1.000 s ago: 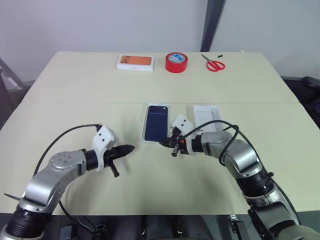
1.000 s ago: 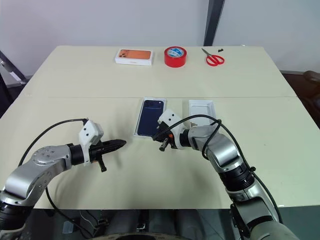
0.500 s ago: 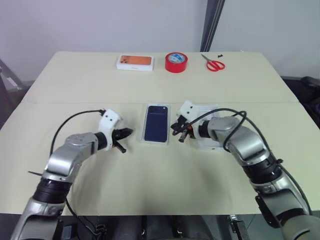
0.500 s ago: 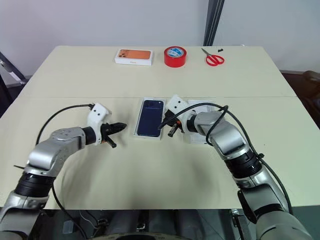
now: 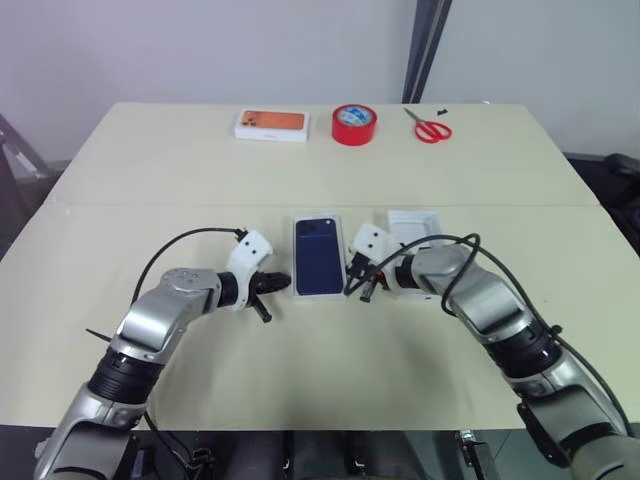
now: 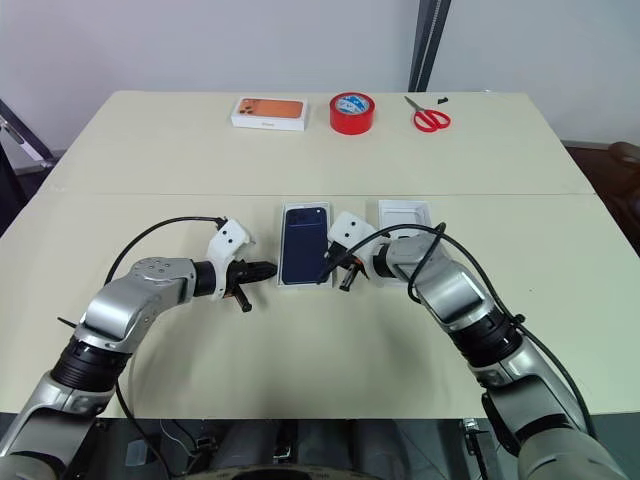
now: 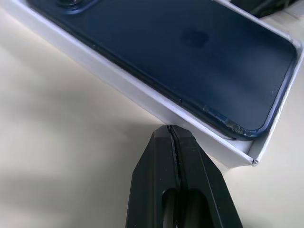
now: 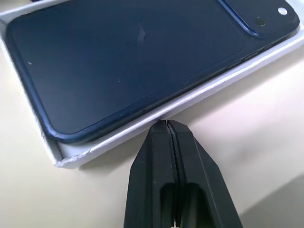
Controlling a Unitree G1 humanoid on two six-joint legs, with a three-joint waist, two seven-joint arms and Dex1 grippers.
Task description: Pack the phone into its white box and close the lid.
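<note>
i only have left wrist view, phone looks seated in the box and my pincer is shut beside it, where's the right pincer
Observer: The right pincer is shut too, its tip at the opposite long side of the white box.
Operator: any lid nearby
Observer: A shallow white piece lies open side up on the table to the right of the box, just beyond the right arm. I cannot tell whether it is the lid.
Operator: anything else on the table
Observer: Along the far edge stand a white box with an orange top, a red tape roll and red scissors.
</note>
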